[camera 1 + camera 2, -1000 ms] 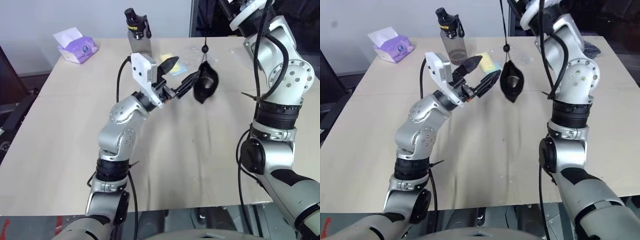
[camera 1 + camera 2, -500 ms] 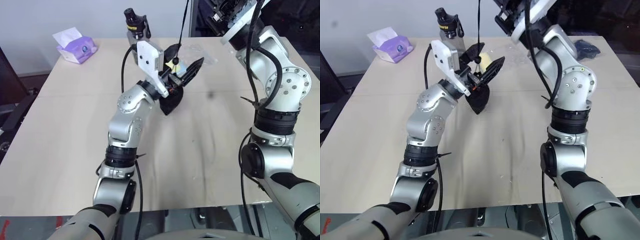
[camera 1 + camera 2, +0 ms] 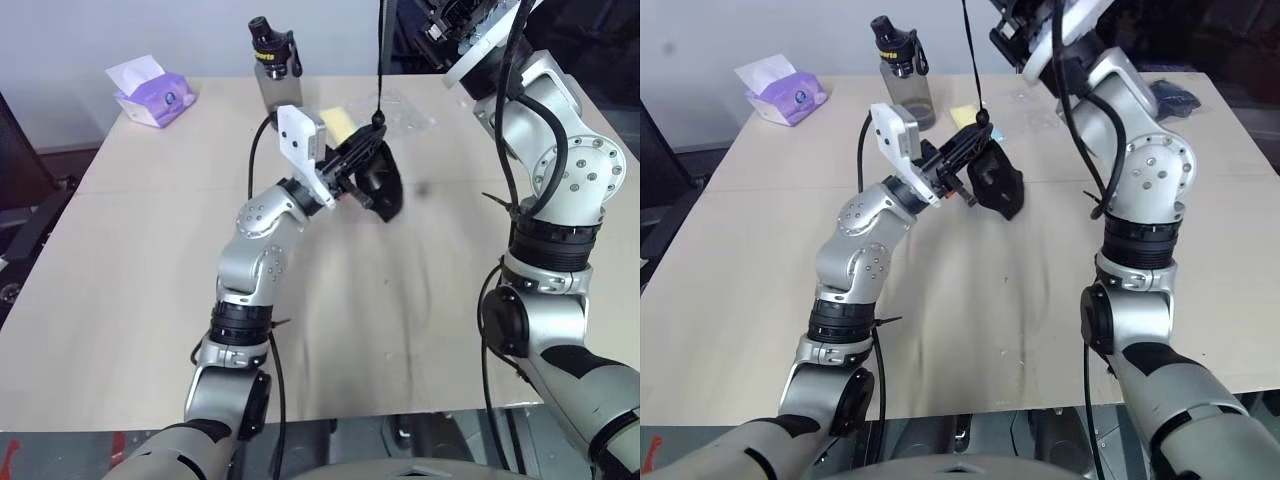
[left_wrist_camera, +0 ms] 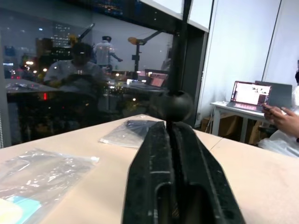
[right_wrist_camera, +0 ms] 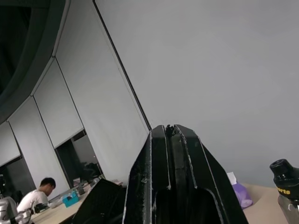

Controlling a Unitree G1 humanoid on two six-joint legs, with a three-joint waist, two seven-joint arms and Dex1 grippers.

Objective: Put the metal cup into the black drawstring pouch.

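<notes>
The black drawstring pouch (image 3: 385,185) hangs above the table by a thin black cord (image 3: 380,60) that runs straight up out of the left eye view. My left gripper (image 3: 372,145) is shut on the cord at the pouch's mouth, just under the round cord bead (image 4: 177,105). The pouch sags below and to the right of its fingers. My right gripper (image 5: 170,127) is raised high and shut, with the cord's upper end pinched at its tips. The metal cup is out of view.
On the far side of the table stand a grey water bottle (image 3: 275,70) with a black cap and a purple tissue pack (image 3: 150,95). A yellow item (image 3: 340,122) and clear plastic bags (image 3: 405,110) lie behind the pouch. A person sits at a laptop (image 4: 252,95) beyond the table.
My left gripper stood open beside the hanging pouch and has now shut on the cord at its mouth. The pouch swung left under the fingers, then back to the right.
</notes>
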